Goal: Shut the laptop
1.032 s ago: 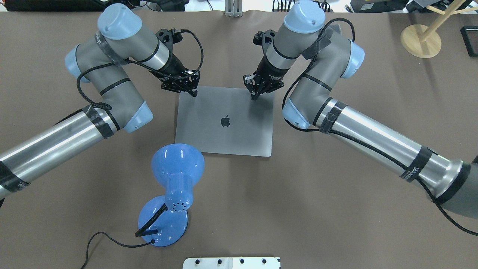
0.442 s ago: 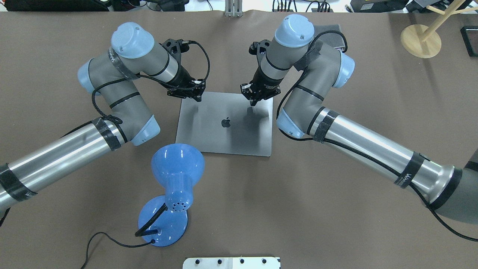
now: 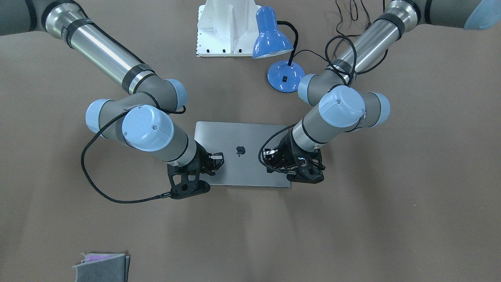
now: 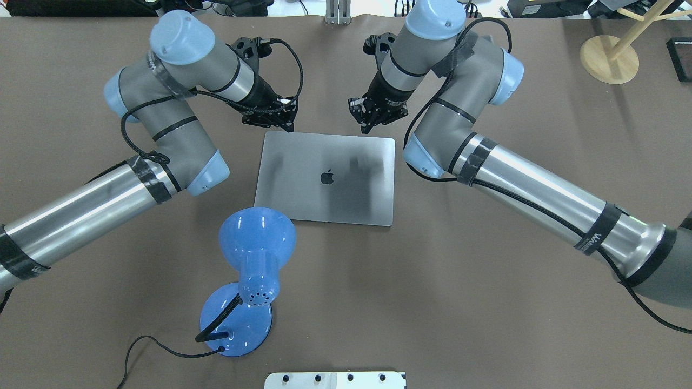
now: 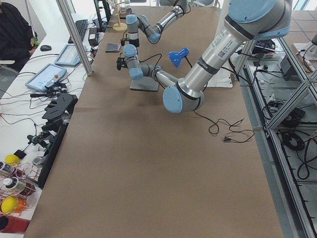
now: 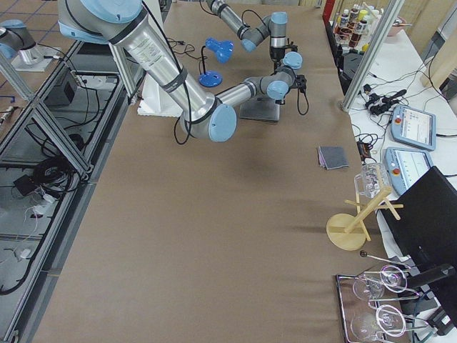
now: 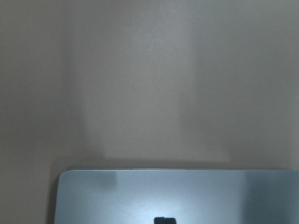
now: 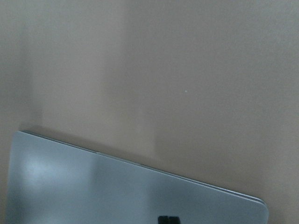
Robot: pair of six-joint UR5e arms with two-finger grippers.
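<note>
The laptop [image 4: 324, 178] is lying flat on the counter [image 4: 486, 243], lid down and logo facing up. The left end effector [image 4: 288, 126] is hovering over its far edge with fingers pressed together. The right end effector [image 4: 366, 128] is hanging alongside, also pressed together and empty, with the laptop sitting just below both.
</note>
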